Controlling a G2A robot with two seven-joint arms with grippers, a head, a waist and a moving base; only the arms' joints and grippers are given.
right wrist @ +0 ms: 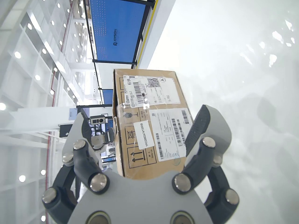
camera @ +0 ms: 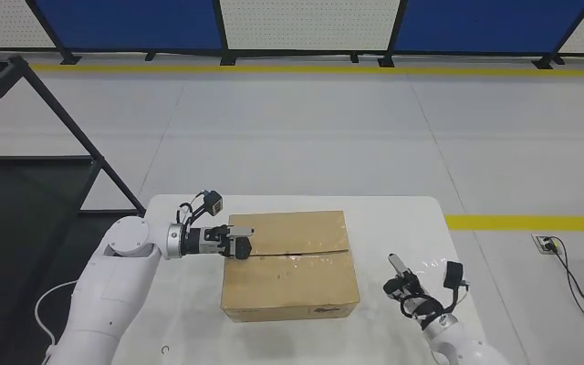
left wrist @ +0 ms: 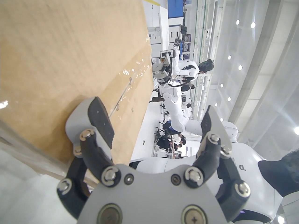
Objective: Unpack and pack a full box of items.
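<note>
— At the middle of the worktop [camera: 401, 219], the box [camera: 287, 265] is seen lying flat. Both top flaps are folded down, and a strip of clear tape [camera: 301, 255] is laid along the seam between them.

— And it is flanked on both sides. The left gripper [camera: 242, 245] is placed at the box's left edge, level with that seam. Its jaws are spread wide and nothing is gripped.

— Is the cardboard being touched there?

— That cannot be told. In the left wrist view one finger [left wrist: 100, 117] is seen against the brown cardboard and the other is out past the box's edge. Contact cannot be made out.

— And over on the right?

— The right gripper [camera: 396, 276] is moving over the worktop just right of the box, apart from it. It is released as well: the jaws are parted and nothing is held between them.

— What is caught from that wrist?

— The box's right end face is framed between the open fingers, farther off. Several white labels [right wrist: 168, 134] are stuck across it, and printed handling marks can be seen on the bare cardboard beside them. The box is shown sealed, with the flaps flush and not lifted.
</note>
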